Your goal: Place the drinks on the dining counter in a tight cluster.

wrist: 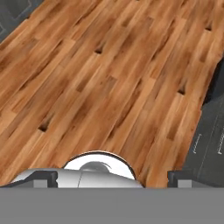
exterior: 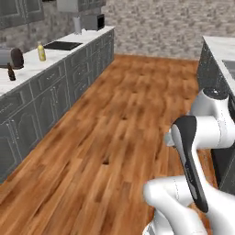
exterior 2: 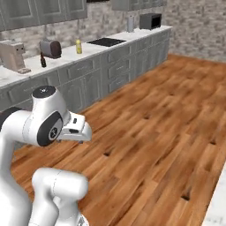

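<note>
1. Floor (exterior: pixel 119 119): warm orange-brown wood planks with dark knots, streaked grain.
2. Cabinets (exterior: pixel 50 98): dark grey, panelled; the bench (exterior: pixel 27 69) on them white, faintly veined.
3. Juice bottle (exterior: pixel 41 53) at ten o'clock in the left base view: yellow, pale cap; beer bottle (exterior: pixel 11 73) beside it: dark brown.
4. Back wall (exterior: pixel 156 25): grey-beige brick pattern.
5. Dining counter (exterior: pixel 222 46) at two o'clock: white top, dark grey side.
6. Arm (exterior 2: pixel 42 123): white shells, dark joints; hand (wrist: pixel 112 177): dark tips.

Even, shadowless rendered light, soft low-resolution blur, no glare or edge distortion.
</note>
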